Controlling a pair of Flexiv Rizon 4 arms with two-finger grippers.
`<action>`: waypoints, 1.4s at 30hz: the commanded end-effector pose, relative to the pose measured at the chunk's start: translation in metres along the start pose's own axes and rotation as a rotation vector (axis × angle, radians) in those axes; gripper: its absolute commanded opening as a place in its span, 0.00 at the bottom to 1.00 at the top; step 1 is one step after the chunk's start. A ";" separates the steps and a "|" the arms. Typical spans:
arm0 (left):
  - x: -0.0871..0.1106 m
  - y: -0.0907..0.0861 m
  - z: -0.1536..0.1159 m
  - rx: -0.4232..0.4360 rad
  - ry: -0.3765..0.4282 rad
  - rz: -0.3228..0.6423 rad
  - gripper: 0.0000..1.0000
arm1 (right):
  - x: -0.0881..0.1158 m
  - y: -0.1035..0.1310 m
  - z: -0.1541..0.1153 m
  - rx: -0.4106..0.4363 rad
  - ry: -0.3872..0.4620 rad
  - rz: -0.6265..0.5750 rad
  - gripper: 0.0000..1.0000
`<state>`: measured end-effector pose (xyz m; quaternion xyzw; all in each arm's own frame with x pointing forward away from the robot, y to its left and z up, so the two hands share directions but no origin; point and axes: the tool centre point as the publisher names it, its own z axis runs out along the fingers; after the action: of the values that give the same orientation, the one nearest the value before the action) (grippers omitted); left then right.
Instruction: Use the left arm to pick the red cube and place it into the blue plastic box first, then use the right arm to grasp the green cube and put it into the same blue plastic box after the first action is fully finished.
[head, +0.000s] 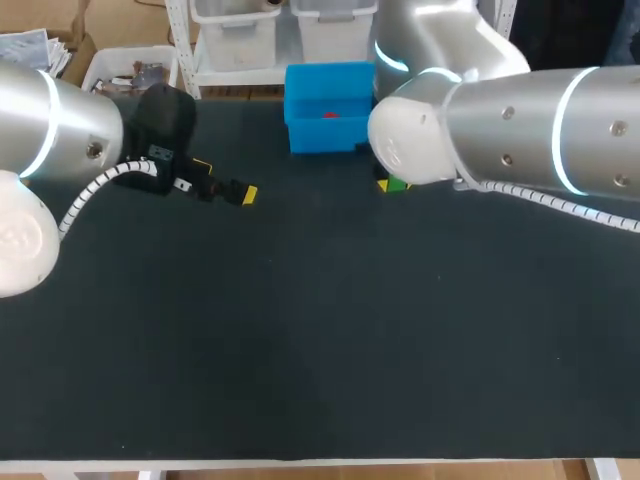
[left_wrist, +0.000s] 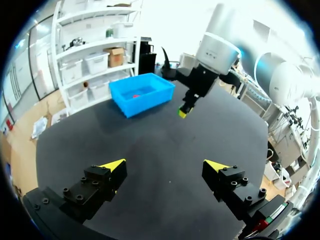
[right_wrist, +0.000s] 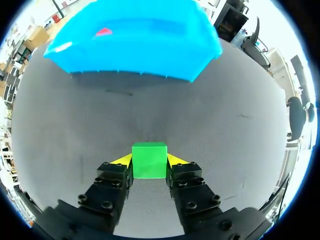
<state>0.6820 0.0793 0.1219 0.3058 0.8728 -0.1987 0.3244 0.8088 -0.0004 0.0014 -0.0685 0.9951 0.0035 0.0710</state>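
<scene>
Inside the blue box (head: 328, 95), at the far side of the table (head: 300, 350): red cube (head: 329, 114), already delivered, so first half apparently done. Between the right gripper's (right_wrist: 149, 161) fingers, pinched from both sides: green cube (right_wrist: 149, 160), just short of the box's near wall, not yet over it. Well apart from the box: left gripper (left_wrist: 165, 166), spread wide, holding nothing. Left to do: carry over the rim, release inside.

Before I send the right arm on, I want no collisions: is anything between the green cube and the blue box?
Nothing visible does: only table surface lies between the green cube, held in the right claw, and the blue box.
</scene>
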 end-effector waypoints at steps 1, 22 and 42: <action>0.002 0.003 0.000 0.012 -0.007 0.003 1.00 | 0.009 -0.009 -0.029 -0.006 -0.042 0.016 0.00; 0.002 0.003 0.000 0.012 -0.007 0.003 1.00 | -0.013 -0.015 -0.143 -0.230 -0.376 0.052 0.00; 0.002 0.003 0.000 0.012 -0.007 0.003 1.00 | -0.013 -0.013 -0.135 -0.320 -0.496 -0.002 0.00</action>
<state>0.6819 0.0793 0.1219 0.3058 0.8728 -0.1987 0.3244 0.8057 -0.0132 0.1387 -0.0852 0.9450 0.1756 0.2625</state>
